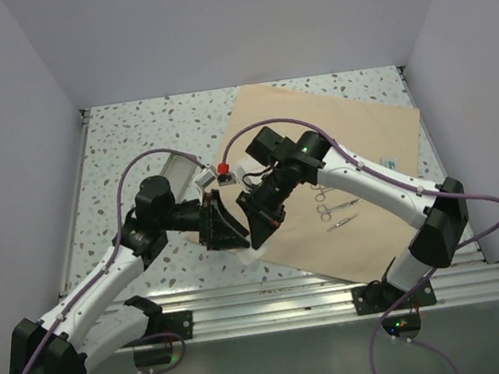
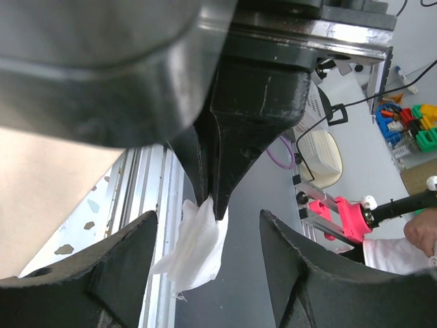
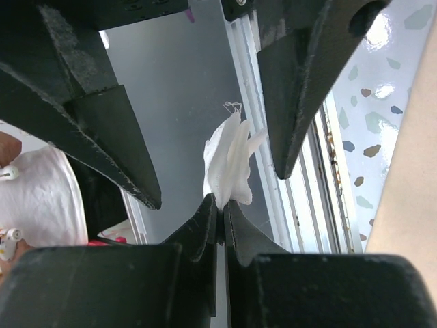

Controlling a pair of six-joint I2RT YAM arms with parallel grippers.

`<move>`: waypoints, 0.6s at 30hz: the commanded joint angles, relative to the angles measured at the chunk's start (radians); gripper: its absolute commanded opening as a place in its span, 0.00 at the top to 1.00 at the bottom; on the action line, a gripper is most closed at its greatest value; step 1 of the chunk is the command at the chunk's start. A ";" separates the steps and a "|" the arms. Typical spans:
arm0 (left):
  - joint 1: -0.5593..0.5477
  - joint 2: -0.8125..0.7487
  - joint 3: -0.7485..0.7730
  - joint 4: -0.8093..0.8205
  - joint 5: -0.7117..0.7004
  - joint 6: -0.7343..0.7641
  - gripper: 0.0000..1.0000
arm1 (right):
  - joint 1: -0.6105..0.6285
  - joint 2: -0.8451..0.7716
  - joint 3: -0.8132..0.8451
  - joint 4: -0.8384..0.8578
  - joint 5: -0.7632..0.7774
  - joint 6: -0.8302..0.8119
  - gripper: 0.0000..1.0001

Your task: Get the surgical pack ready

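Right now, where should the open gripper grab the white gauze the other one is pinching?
Grab the loose, fanned end of the gauze, coming from opposite the right gripper, which is shut on its other corner. The left gripper stands open with a finger either side of it, so closing there should catch the layers.

White gauze point(image 3: 229, 167), tan wrap sheet point(image 1: 354, 135), speckled table point(image 1: 131, 138)

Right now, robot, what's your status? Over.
Right gripper shut on gauze. Left gripper open, straddling it. Instruments on wrap, apart.
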 commanded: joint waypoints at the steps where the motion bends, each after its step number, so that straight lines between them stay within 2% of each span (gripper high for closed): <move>1: -0.008 0.009 0.006 -0.037 0.062 0.053 0.34 | 0.001 -0.028 0.037 0.045 -0.018 0.005 1.00; 2: -0.008 0.014 0.007 -0.049 0.058 0.057 0.27 | 0.001 -0.026 0.037 0.045 -0.020 0.005 1.00; 8: -0.009 0.029 0.004 -0.057 0.040 0.074 0.16 | 0.001 -0.040 0.026 0.058 -0.020 0.017 1.00; 11: -0.009 0.025 0.007 -0.074 0.002 0.100 0.14 | 0.001 -0.048 0.025 0.064 -0.024 0.026 1.00; 15: -0.009 -0.009 -0.020 0.018 -0.029 0.035 0.14 | 0.001 -0.065 -0.006 0.070 -0.014 0.032 1.00; 18: -0.009 -0.032 -0.014 -0.049 -0.061 0.080 0.14 | 0.001 -0.086 -0.036 0.078 0.012 0.046 1.00</move>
